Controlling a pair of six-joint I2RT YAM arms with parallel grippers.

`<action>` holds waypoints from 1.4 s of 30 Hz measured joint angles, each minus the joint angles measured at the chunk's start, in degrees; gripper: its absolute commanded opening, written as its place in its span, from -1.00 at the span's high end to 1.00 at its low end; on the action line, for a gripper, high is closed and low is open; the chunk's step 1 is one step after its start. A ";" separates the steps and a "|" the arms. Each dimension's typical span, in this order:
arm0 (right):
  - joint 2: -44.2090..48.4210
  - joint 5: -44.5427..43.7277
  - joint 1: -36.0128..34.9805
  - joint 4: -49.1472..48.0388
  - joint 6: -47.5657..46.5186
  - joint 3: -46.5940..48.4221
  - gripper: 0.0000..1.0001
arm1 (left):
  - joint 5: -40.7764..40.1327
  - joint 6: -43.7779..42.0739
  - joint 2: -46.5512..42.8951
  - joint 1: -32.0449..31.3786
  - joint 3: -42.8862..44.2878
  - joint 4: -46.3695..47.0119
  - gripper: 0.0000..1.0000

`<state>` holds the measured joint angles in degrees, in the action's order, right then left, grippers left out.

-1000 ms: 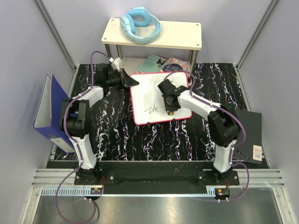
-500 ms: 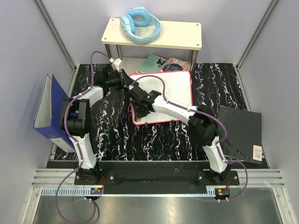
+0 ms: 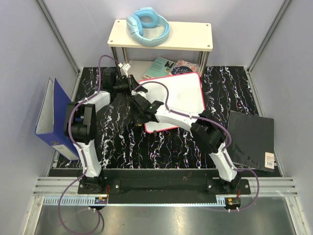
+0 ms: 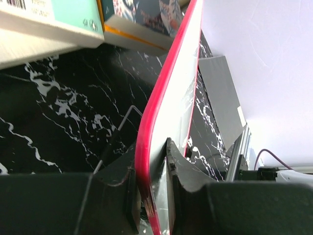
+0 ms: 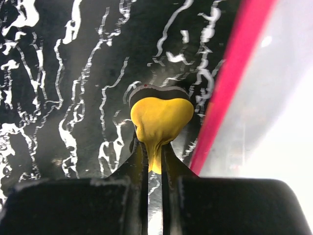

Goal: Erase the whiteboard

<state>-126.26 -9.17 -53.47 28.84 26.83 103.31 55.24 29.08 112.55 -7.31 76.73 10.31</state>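
A lab test cell: plain lilac walls with aluminium framing [image 3: 58,34] enclose the black marbled table [image 3: 122,147], and two arms are bolted to a slotted rail [image 3: 161,198] at its near edge.

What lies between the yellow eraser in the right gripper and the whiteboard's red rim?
Between the yellow eraser and the whiteboard rim, only a narrow bare strip of black marbled table shows, in the right wrist view.

L pincer [image 4: 150,174] clamped on whiteboard [image 4: 171,90] red rim, board edge-on; black marbled table [image 4: 49,98] behind, books [image 4: 63,19] top-L.
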 measured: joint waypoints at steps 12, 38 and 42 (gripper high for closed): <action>5.38 6.21 2.84 -4.24 -5.22 -3.45 1.00 | 0.00 -0.85 0.04 -0.81 -0.11 -0.33 1.00; 20.26 -5.46 10.62 -7.69 -7.56 -22.77 1.00 | -0.17 -1.73 0.04 -0.81 0.09 -1.22 1.00; 19.69 -6.43 10.60 -6.88 -7.21 -22.64 1.00 | -0.39 -1.68 0.20 -0.61 0.07 -1.97 1.00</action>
<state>-106.56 -15.59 -42.87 21.96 19.62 80.66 54.85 27.40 112.75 -7.92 76.79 8.34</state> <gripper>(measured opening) 0.064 0.231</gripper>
